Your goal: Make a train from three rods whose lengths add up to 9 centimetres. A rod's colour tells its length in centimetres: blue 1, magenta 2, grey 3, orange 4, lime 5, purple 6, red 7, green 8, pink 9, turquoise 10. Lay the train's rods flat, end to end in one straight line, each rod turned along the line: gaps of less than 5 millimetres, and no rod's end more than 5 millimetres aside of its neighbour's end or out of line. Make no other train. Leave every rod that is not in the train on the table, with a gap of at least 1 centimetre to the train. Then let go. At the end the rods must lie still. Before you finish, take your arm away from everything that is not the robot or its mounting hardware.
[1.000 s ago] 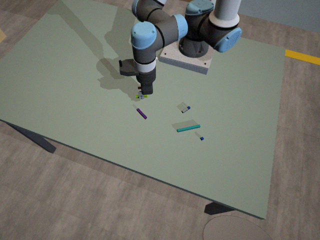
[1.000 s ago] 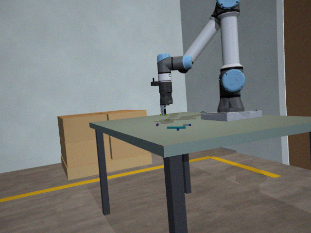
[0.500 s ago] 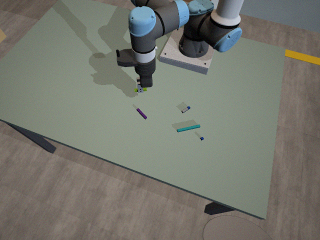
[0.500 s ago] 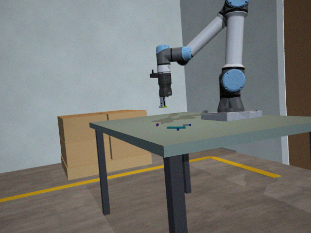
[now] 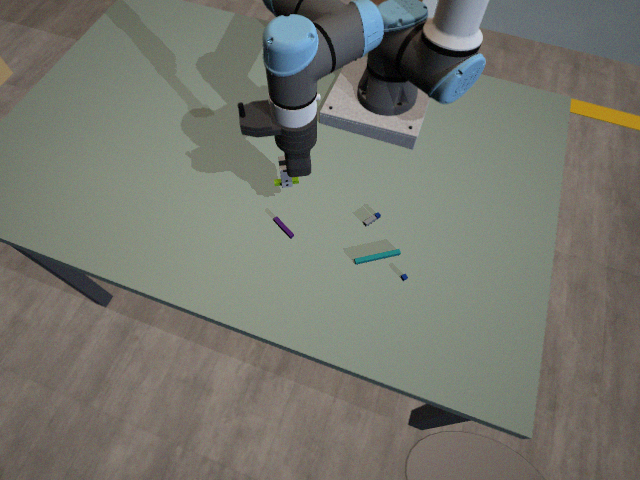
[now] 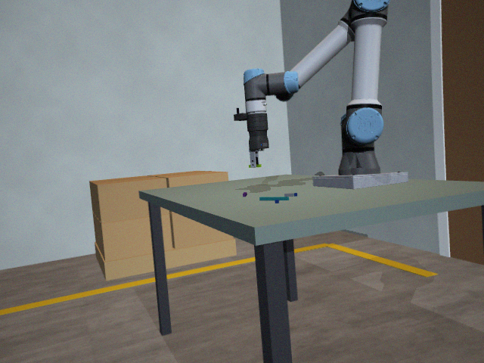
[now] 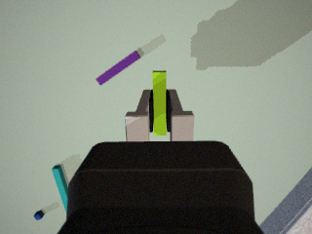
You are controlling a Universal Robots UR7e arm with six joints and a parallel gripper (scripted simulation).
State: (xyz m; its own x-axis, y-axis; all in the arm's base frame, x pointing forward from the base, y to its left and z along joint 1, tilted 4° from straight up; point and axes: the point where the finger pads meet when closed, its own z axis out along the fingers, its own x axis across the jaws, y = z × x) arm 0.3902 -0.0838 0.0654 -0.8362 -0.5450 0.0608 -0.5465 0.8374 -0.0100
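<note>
Above the bench, toward the left of the rods in the top view, your gripper is clamped on 1 lime rod, held level and off the surface, with both ends sticking out past the fingers. Toward the bench's front edge from it in that view, you have 1 purple rod lying flat at a slant. Going right, next come 1 grey rod and 1 blue rod, end to end; you can't tell whether they touch. Near them, toward the bench's front edge, lies 1 turquoise rod. Furthest right, you see another blue rod just beside the turquoise rod, not touching it.

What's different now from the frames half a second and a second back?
The gripper has risen higher above the table, shut on the lime rod, which went up with it. It had that rod in both earlier moments too, so nothing was newly grasped or let go. The purple rod, turquoise rod, grey rod and both blue rods stayed put.
</note>
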